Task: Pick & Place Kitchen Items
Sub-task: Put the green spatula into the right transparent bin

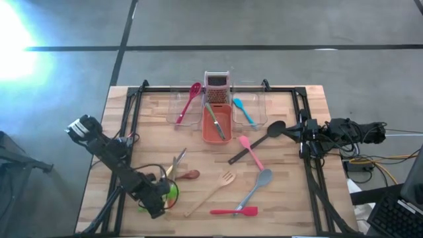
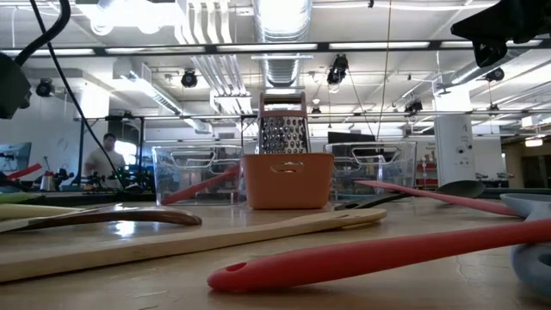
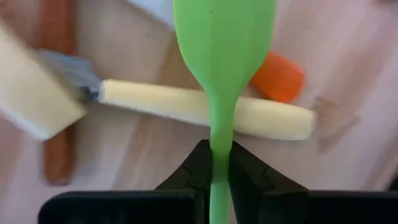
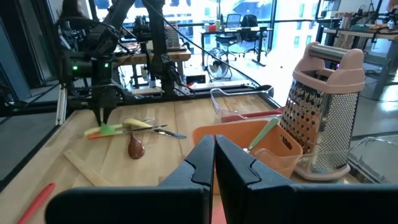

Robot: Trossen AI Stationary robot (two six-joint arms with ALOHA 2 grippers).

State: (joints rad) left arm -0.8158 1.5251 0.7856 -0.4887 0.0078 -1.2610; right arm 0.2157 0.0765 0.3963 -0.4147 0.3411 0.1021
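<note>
The left claw (image 3: 220, 163) pinches the thin neck of a bright green spatula (image 3: 222, 50), its blade flaring wide.

Worktop (image 1: 284, 198): pale wood planks, black rails along the side edges.

Tub (image 1: 216, 130) at the far edge centre: orange. Grater (image 1: 217, 84) behind it: pink frame, grey metal faces. Flanking tubs (image 1: 187, 109): clear.

Spoon (image 1: 192, 97) in the left clear tub: red-pink. Spatula (image 1: 243, 110) in the right clear tub: light blue.

Mid-worktop: ladle (image 1: 259, 140) black; spatula (image 1: 250, 151) pink; spoon (image 1: 257, 186) grey-blue; fork (image 1: 213, 192) bare wood.

Near edge: spatula (image 1: 235, 211) red.

Near-left corner: spatula (image 3: 222, 56) bright green; knife handle (image 3: 205, 110) cream-yellow; gripper (image 3: 215, 165) black.
</note>
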